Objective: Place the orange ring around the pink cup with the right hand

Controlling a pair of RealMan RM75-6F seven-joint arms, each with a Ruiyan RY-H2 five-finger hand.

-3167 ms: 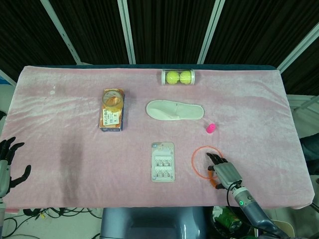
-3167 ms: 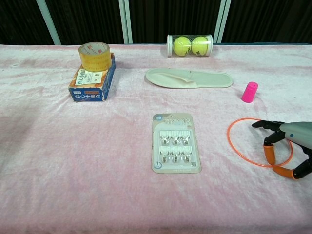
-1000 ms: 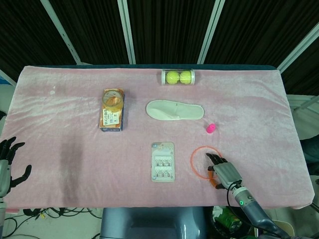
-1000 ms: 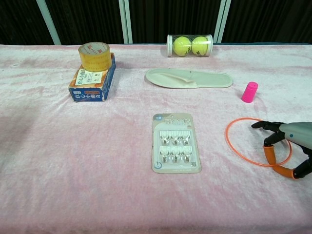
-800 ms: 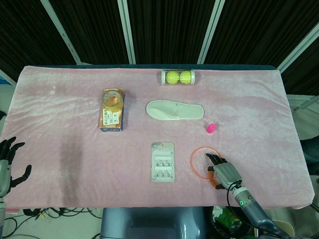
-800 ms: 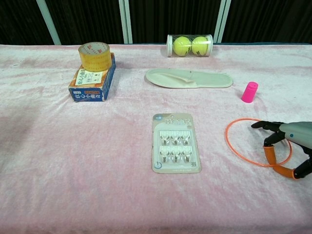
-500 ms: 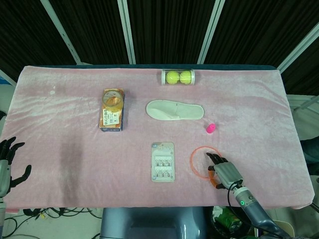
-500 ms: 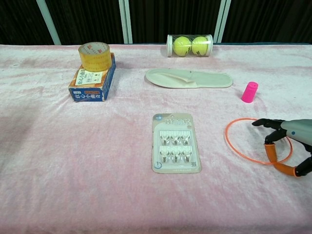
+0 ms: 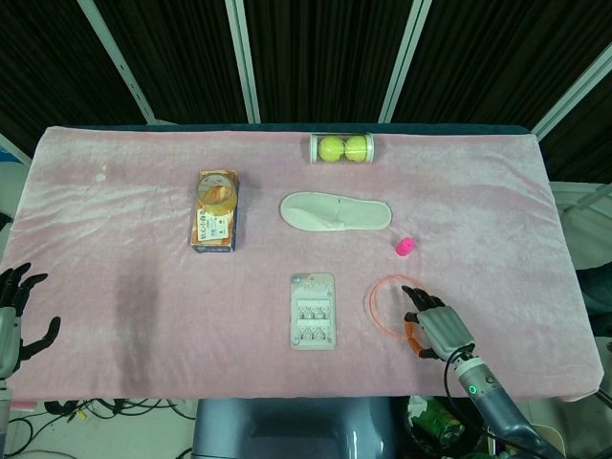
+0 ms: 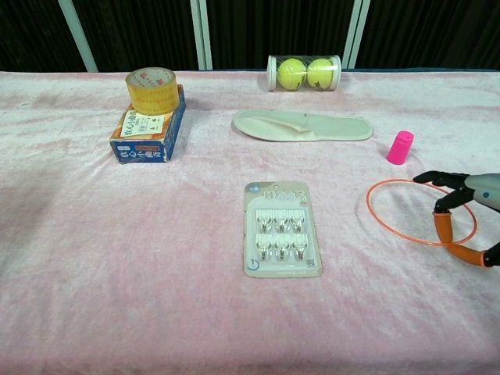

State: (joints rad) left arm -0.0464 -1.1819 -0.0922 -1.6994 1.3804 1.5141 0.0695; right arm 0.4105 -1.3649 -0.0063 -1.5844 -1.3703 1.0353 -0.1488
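The thin orange ring (image 10: 369,208) lies low over the pink cloth at the front right, and in the head view the ring (image 9: 367,306) looks faint. My right hand (image 10: 467,205) pinches the ring's right side, with one orange-tipped finger inside the hoop and the thumb under it. In the head view the right hand (image 9: 438,330) sits at the ring's near right edge. The small pink cup (image 10: 400,148) stands upright just beyond the ring, apart from it; the head view shows the cup (image 9: 404,247). My left hand (image 9: 14,320) hangs off the table's front left corner, fingers apart and holding nothing.
A card of hooks (image 10: 281,229) lies left of the ring. A white slipper (image 10: 303,126) and a clear tube of tennis balls (image 10: 305,73) lie further back. A roll of yellow tape (image 10: 151,90) sits on a blue box (image 10: 144,133) at the back left.
The right hand has moved slightly away from me and to the right, and the orange ring has shifted with it toward the pink cup. The left hand has not moved.
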